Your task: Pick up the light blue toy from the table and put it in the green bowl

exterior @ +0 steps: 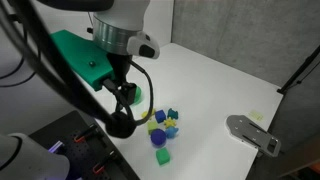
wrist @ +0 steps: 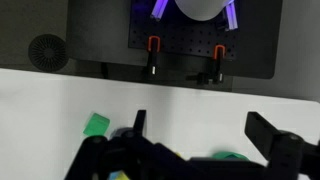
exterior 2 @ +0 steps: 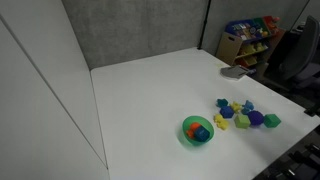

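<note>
The green bowl point(exterior 2: 197, 131) stands on the white table, with a dark blue piece and a small red-orange piece in it. In an exterior view the bowl point(exterior: 136, 97) shows only partly, behind my gripper point(exterior: 123, 97), which hangs high over it. In the wrist view my gripper point(wrist: 197, 117) is open with nothing between the fingers, and the bowl's rim point(wrist: 228, 156) shows low between them. A cluster of small toy blocks point(exterior 2: 245, 112) point(exterior: 163, 124) lies beside the bowl and also shows in the exterior view with the arm. I cannot pick out the light blue toy for certain.
A small green block point(wrist: 96, 125) lies left of the fingers. A purple ball point(exterior: 161, 157) sits near the table's front. A grey flat object point(exterior: 250, 132) lies at the table's edge. A black base with cables point(wrist: 200, 40) borders the table. My arm does not show in the exterior view without it.
</note>
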`<state>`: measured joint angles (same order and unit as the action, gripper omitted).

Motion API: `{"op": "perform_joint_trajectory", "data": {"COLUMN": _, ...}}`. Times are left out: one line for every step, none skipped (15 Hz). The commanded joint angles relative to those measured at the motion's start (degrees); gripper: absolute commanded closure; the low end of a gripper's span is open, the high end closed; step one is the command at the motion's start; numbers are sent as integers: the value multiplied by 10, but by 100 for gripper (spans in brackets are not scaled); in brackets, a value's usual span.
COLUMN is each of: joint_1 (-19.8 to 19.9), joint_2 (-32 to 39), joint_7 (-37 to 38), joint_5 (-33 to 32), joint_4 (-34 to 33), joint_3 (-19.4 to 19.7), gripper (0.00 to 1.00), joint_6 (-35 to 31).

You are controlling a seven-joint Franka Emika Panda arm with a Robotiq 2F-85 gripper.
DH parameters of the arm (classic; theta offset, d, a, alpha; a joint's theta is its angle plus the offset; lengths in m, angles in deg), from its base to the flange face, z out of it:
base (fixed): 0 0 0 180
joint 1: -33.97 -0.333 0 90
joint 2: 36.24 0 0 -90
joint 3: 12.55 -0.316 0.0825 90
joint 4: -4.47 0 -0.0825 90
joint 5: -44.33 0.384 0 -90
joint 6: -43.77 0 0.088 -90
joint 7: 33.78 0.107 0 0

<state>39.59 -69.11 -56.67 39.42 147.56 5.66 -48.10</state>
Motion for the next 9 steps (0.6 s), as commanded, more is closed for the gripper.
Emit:
{"op": "perform_joint_trajectory", "data": {"joint_1": 9, "joint_2": 2, "joint_7": -4, "joint_5": 4, "joint_4": -1, "joint_3": -8, "gripper": 0, "joint_6": 1}}
{"op": "perform_joint_trajectory", "data": {"joint_1": 9, "joint_2": 2, "joint_7": -4, "joint_5": 4, "joint_4": -1, "joint_3": -8, "gripper": 0, "joint_6": 1}}
{"op": "perform_joint_trajectory", "data": {"joint_1": 9, "joint_2": 2, "joint_7": -4, "joint_5": 4, "joint_4": -1, "joint_3": -8, "gripper": 0, "joint_6": 1}}
{"op": "perform_joint_trajectory", "data": {"joint_1": 9, "joint_2": 2, "joint_7": -4, "joint_5": 4, "joint_4": -1, "joint_3": -8, "gripper": 0, "joint_6": 1}}
{"op": "perform_joint_trajectory", "data": {"joint_1": 9, "joint_2": 2, "joint_7": -4, "joint_5": 4, "joint_4": -1, "joint_3": -8, "gripper": 0, "joint_6": 1}}
{"op": "perform_joint_trajectory", "data": {"joint_1": 8, "joint_2": 6, "joint_7": -1, "joint_5": 4, "joint_4": -2, "joint_3": -11, "gripper": 0, "joint_6": -2}}
{"op": "perform_joint_trajectory", "data": {"joint_1": 6, "joint_2": 11, "joint_7": 6, "joint_5": 5, "joint_4": -3, "joint_3": -15, "gripper": 0, "joint_6": -10}}
{"op": "perform_joint_trajectory", "data": {"joint_1": 4, "joint_2": 17, "joint_7": 11, "joint_5": 5, "joint_4": -6, "joint_3": -19, "gripper": 0, "joint_6": -14}}
{"op": "perform_joint_trajectory", "data": {"joint_1": 4, "joint_2": 22, "joint_7": 17, "joint_5": 6, "joint_4": -8, "joint_3": -24, "gripper": 0, "joint_6": -23}}
